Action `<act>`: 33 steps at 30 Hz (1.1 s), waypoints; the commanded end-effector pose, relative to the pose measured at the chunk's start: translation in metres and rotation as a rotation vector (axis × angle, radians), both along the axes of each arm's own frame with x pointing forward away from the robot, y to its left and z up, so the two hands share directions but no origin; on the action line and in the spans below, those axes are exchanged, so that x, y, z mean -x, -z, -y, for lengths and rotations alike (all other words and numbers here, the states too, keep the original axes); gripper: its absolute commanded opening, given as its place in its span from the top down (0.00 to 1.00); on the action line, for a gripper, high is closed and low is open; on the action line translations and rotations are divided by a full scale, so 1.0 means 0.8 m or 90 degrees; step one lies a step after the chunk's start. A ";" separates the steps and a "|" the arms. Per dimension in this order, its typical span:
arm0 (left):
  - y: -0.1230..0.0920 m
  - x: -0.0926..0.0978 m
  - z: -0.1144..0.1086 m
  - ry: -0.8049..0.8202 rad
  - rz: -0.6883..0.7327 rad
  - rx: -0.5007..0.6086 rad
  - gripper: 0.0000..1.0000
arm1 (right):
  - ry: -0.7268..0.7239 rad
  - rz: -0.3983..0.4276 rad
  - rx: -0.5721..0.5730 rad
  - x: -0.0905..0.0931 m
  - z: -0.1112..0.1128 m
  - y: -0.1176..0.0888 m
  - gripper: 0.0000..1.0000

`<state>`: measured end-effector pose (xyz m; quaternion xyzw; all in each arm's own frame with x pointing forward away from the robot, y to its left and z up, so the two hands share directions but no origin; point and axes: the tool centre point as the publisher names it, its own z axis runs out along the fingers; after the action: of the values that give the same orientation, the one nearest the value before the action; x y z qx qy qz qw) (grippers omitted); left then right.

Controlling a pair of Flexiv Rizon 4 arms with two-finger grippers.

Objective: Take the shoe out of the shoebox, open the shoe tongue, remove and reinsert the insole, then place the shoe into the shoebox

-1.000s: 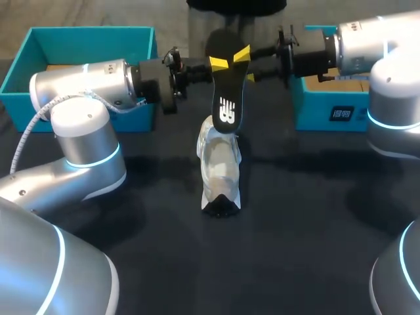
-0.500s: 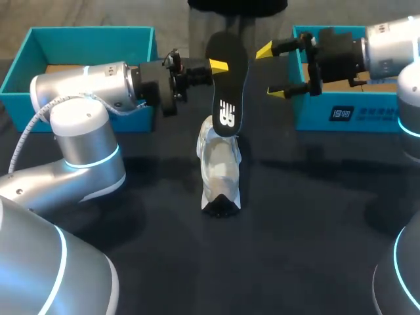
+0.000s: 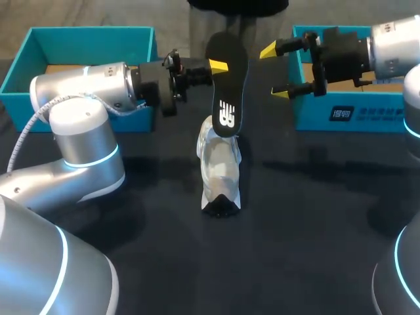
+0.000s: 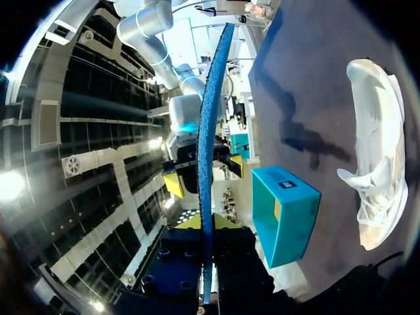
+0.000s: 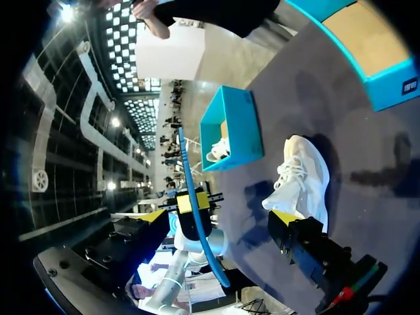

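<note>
A black insole [image 3: 227, 88] with a blue underside is held about level over the toe end of a white shoe [image 3: 220, 169] that lies on the dark table. My left gripper [image 3: 217, 64] is shut on the insole's left side edge. From the left wrist it shows edge-on as a blue strip [image 4: 209, 131] running between my fingers [image 4: 205, 226]. My right gripper [image 3: 275, 71] stands open to the insole's right, apart from it. In the right wrist view the insole [image 5: 190, 177] is ahead of the wide-open right gripper [image 5: 216, 220], and the shoe [image 5: 302, 177] lies beside it.
A teal shoebox [image 3: 39, 41] stands at the back left behind my left arm, and the right wrist view shows another white shoe [image 5: 218, 151] inside it. A second teal box [image 3: 341, 115] stands at the back right under my right arm.
My right gripper has let go of the insole, opened wide and drawn back to the right. The left gripper, insole and shoe have stayed put.
</note>
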<state>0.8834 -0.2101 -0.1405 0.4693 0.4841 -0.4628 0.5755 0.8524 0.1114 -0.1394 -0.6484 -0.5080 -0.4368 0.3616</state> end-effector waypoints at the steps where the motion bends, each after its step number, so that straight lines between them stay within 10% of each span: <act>1: 0.005 0.001 -0.006 -0.004 -0.032 -0.002 1.00 | 0.001 -0.002 0.004 0.001 -0.001 -0.001 0.00; 14: 0.015 0.021 -0.029 0.086 -0.278 0.000 1.00 | 0.094 -0.046 0.038 0.027 0.014 0.024 0.00; 33: 0.018 0.111 -0.039 0.144 -0.519 0.039 1.00 | 0.118 -0.087 0.060 0.109 0.014 0.064 0.00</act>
<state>0.8079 -0.1832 -0.1532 0.2896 0.5981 -0.6870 0.2941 0.7760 0.1001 -0.1863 -0.7309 -0.4497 -0.3900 0.3338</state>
